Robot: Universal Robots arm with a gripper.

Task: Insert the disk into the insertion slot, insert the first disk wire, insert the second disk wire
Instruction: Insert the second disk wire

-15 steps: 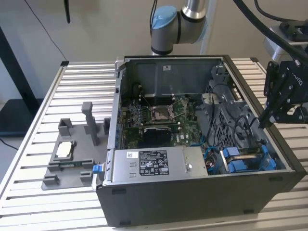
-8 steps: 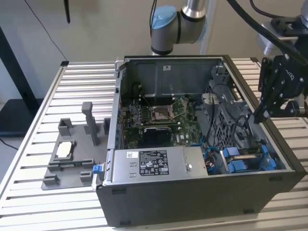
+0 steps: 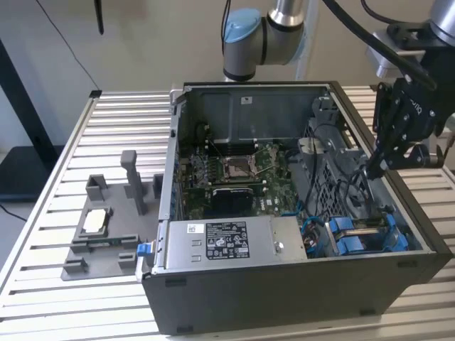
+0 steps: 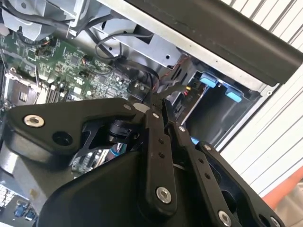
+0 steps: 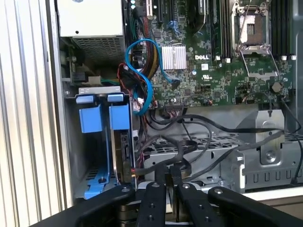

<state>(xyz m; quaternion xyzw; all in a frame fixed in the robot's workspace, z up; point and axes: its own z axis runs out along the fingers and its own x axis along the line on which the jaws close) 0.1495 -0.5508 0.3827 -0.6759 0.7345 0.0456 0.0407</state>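
Pincer (image 3: pixel 375 169) and arm are seen reaching down into the open computer case (image 3: pixel 284 298), which is stood on the slatted surface (image 3: pixel 121 128). In both wrist views the two black fingers (image 4: pixel 154 137) are shown drawn close together at their tips, so the pincer (image 4: pixel 163 103) is closed or very nearly so. Black wires (image 5: pixel 189 146) are draped right at the fingertips of the pincer (image 5: pixel 168 166), but whether one is pinched between them cannot be told. The disk (image 5: pixel 124 153) is presented edge-on: a thin dark strip with small pale markings, capped and framed by its bright blue carrier bracket (image 5: pixel 120 117). It is already seated in the insertion slot (image 5: pixel 75 142), a narrow bay of grey metal with blue rails, beside a second blue tab (image 5: pixel 90 119). In the first wrist view the disk is found just beside the fingertips, close but not touched by them. In the exterior view the disk (image 3: pixel 371 225) is seen below the pincer, between the blue pieces of the slot (image 3: pixel 398 238). In the second wrist view the slot (image 4: pixel 213 118) is seen just beyond the fingertips. A looped blue cable (image 5: pixel 142 71) and the green motherboard (image 5: pixel 213 71) are set farther off, and the silver power-supply box (image 3: pixel 227 239) is placed well apart from the pincer.
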